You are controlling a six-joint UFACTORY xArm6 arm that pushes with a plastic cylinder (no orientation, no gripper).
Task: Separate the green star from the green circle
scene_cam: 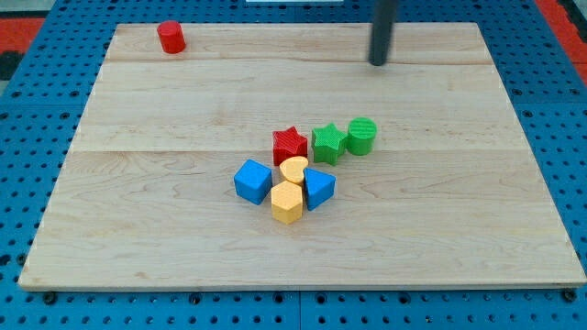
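Note:
The green star (327, 143) lies near the board's middle, touching the green circle (361, 136) on its right. A red star (290, 144) sits right beside the green star on its left. My tip (379, 63) is near the view's top, well above the green circle and apart from all blocks.
Below the stars is a tight cluster: a blue cube (252, 181), a yellow heart-like block (293, 170), a yellow hexagon (287, 203) and a blue triangular block (319, 188). A red cylinder (171, 38) stands at the top left. The wooden board (138, 211) lies on a blue pegboard.

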